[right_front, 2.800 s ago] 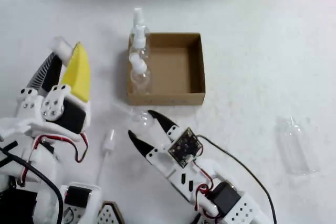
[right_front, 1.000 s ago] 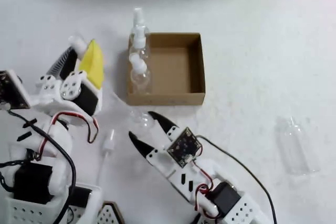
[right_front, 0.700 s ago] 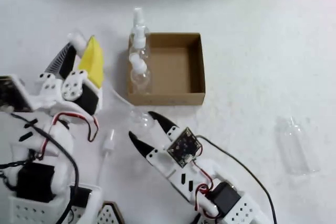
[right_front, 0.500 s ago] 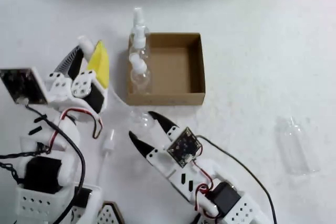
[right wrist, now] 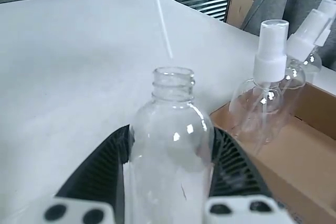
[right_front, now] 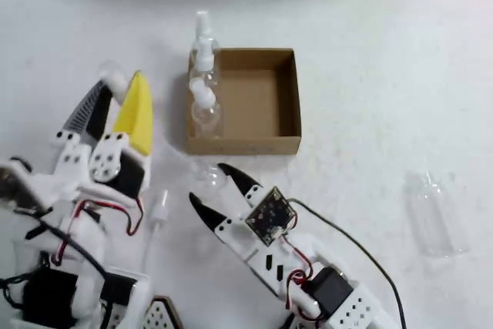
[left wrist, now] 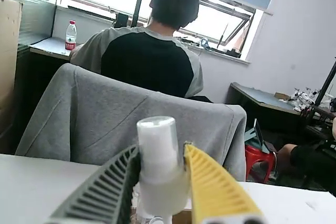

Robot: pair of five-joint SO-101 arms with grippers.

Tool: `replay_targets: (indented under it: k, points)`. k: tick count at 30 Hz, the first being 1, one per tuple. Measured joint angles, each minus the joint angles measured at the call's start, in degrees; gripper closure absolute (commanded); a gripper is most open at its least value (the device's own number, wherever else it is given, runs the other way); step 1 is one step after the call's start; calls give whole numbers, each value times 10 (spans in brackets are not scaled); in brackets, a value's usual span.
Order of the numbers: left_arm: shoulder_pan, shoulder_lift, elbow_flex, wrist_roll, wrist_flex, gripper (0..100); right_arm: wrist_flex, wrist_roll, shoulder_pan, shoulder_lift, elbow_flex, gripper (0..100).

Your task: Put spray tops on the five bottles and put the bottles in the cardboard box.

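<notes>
At lower left of the high view, left gripper [right_front: 122, 82] pinching a spray top [right_front: 114, 80] between a grey ribbed finger and a yellow one, to the left of the cardboard box [right_front: 286, 98]. At lower centre, right gripper [right_front: 206, 181], one black finger on either side of an uncapped bottle [right_front: 204, 171], just below the box's near wall. Three capped bottles [right_front: 205, 109] in a row along the box's left wall; inside or outside it, cannot tell. Second spray top [right_front: 160, 207] lying flat on the white table [right_front: 370, 52] between the two arms. Another bare bottle [right_front: 433, 217] on its side at far right, well apart from the rest.

Left wrist view: left gripper [left wrist: 160, 149] pressed together on the spray top [left wrist: 156, 182], which stands upright with the ribbed finger on one side and the yellow finger on the other, both touching.

Right wrist view: right gripper [right wrist: 170, 131] clasping the bottle [right wrist: 173, 82], both black fingers against its shoulders, neck open. Thin white tube [right wrist: 160, 14] hanging with its end just above that neck. Beyond, capped bottles [right wrist: 268, 93] beside the edge of the cardboard box [right wrist: 299, 150].
</notes>
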Motion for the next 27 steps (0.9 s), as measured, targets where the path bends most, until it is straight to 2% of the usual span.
replay_targets:
  k: [14,24,27]
  points:
    - [4,-6,104,1,0,980,7,0,-3,0,0,984]
    - [136,-6,166,-2,0,980,7,0,-1,0,0,984]
    - [154,-6,184,-6,0,980,7,0,4,0,0,984]
